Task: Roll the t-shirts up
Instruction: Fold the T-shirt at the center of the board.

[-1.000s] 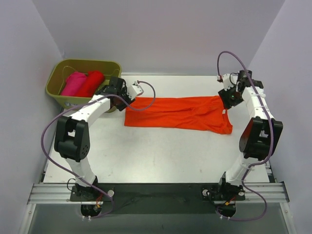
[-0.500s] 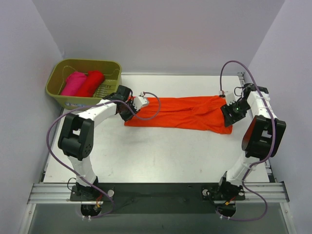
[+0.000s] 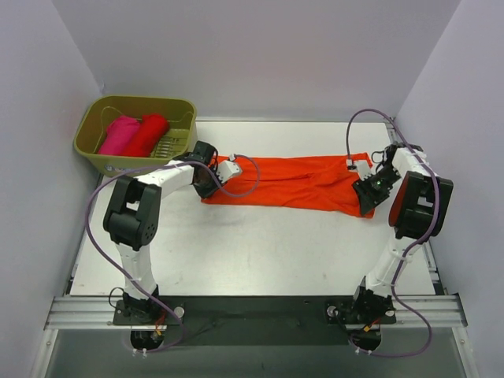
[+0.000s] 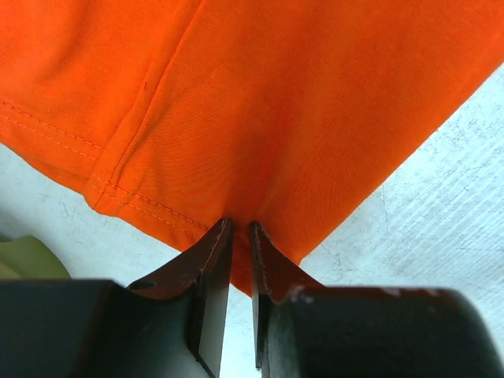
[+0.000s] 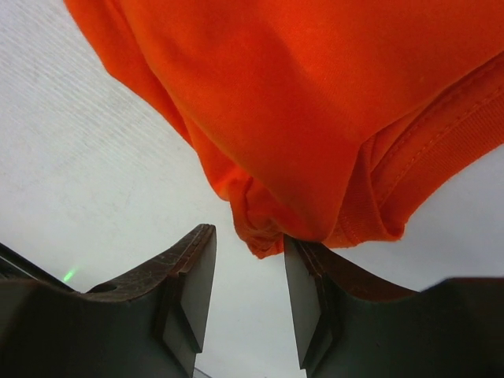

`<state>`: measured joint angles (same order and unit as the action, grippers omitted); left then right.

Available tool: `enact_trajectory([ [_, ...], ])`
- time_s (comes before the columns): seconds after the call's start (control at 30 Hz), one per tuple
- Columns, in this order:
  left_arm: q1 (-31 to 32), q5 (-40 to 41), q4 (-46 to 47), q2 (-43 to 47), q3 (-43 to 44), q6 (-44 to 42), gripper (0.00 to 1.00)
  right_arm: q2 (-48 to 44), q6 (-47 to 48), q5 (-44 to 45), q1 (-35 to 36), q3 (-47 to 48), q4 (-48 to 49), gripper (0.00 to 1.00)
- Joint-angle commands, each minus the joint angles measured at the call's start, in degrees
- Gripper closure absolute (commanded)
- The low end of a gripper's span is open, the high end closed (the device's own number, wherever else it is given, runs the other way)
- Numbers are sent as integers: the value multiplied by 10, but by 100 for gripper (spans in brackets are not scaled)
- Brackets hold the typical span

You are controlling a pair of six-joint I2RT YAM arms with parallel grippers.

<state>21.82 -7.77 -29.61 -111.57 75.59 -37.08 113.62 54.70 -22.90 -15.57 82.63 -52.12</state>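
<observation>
We saw the orange-red t-shirt lying flat on the counter, folded into a long strip that ran from side to side. We were taking hold of its two ends so we could roll it. To do this well, we thought both grippers should pinch all the layers, not just the top one, and keep the strip straight so the roll would come out tight and even.

The left gripper was at the left end of the shirt. Its jaws were almost together, and the edge by the hem seemed to be pinched between them, though the cloth hid the very tips. The right gripper was at the right end. Its jaws stood apart, with a bunched corner of the shirt just between them, not squeezed yet. We thought it should reach a bit further in before closing.

The magenta pink t-shirt and the deeper red t-shirt lay rolled up side by side in the olive-green basket at the far left.
</observation>
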Motion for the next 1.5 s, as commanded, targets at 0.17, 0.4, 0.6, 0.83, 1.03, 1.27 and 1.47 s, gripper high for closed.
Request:
enact_trajectory([
  [0.17,2,22,0,-27,5,-39,76,33,40,9,-32,37,-53,75],
  [0.4,-4,30,-12,-14,-29,-69,79,44,56,14,-47,48,-80,92],
  [0.6,-16,33,-12,33,-71,-79,79,46,81,36,-61,61,-110,82],
  [0.83,-16,23,-30,97,-63,-74,74,18,67,50,-70,101,-147,71],
  [1.03,-3,-14,-31,123,-37,-43,64,-32,-19,-43,-16,165,-114,67],
  [1.27,21,-66,-12,64,7,38,62,5,-92,-26,105,227,-10,67],
  [1.47,-6,-146,13,31,25,183,59,91,-120,-9,186,335,23,67],
])
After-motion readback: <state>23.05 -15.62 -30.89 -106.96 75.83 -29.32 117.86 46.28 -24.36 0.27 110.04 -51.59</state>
